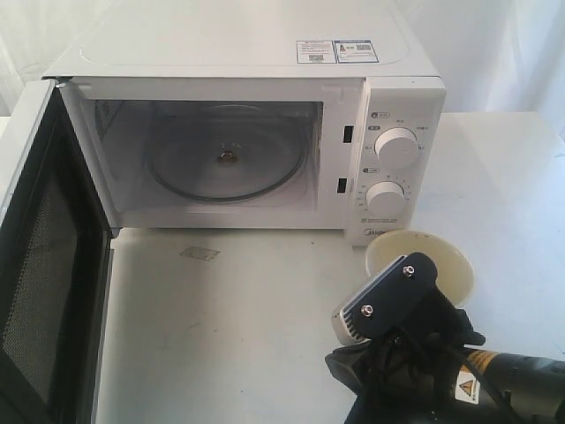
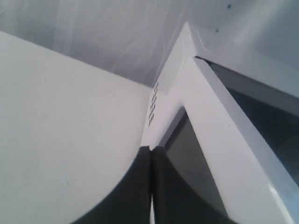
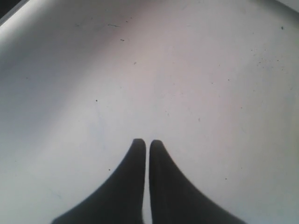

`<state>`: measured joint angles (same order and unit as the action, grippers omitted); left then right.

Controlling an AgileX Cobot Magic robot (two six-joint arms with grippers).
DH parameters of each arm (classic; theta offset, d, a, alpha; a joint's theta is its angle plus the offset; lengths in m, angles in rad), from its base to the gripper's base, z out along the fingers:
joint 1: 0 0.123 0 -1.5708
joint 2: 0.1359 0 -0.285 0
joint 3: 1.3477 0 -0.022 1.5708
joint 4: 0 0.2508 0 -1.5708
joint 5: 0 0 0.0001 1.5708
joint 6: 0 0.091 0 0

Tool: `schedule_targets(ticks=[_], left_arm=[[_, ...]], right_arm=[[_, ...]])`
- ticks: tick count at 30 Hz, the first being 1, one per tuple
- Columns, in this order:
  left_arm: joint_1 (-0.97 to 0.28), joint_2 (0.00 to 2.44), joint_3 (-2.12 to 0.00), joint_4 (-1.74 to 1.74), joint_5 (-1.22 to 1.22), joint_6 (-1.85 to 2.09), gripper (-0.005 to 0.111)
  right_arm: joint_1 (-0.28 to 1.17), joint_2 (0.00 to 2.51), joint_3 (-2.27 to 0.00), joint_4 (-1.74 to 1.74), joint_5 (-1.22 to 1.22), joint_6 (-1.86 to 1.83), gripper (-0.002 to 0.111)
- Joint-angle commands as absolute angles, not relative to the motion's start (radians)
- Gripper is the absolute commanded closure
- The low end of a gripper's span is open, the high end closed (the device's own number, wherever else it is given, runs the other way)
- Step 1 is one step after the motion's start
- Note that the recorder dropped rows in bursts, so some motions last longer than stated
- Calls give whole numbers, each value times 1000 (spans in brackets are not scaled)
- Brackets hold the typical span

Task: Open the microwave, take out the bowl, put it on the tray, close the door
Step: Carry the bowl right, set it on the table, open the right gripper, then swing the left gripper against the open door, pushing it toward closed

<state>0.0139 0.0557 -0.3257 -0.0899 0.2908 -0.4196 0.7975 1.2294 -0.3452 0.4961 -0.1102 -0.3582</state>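
Observation:
The white microwave (image 1: 265, 53) stands at the back with its door (image 1: 40, 265) swung wide to the left, mesh side showing. Only the glass turntable (image 1: 225, 159) lies in its cavity. The cream-yellow bowl (image 1: 441, 265) sits on the white table in front of the control panel, its near side hidden behind my right arm (image 1: 397, 300). My right gripper (image 3: 147, 142) is shut and empty above a bare white surface. My left gripper (image 2: 151, 148) is shut and empty, its tips close to the door's (image 2: 224, 135) white frame. No tray is in view.
Two round knobs (image 1: 395, 147) sit on the microwave's panel. A small patch of tape (image 1: 199, 253) lies on the table before the cavity. The open door takes up the left edge of the table. A white curtain hangs behind.

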Motion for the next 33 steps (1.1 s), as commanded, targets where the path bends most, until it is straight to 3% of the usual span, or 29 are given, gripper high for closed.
schedule_targets(ticks=[1,9,18,27,33], left_arm=[[10,172,-547,-151,645,-281,107],[10,457,-758,-229,1122,119,107],[10,622,-768,-249,756,245,107],[10,851,-768,-698,806,816,107],[10,977,-771,-928,794,993,107]], right_arm=[[799,1225,-338,497,-136,-354,105],[799,1225,-338,497,-136,-350,105],[799,1225,-338,497,-134,-333,105],[799,1225,-338,497,-164,-333,105],[814,1223,-338,497,-170,-328,105]])
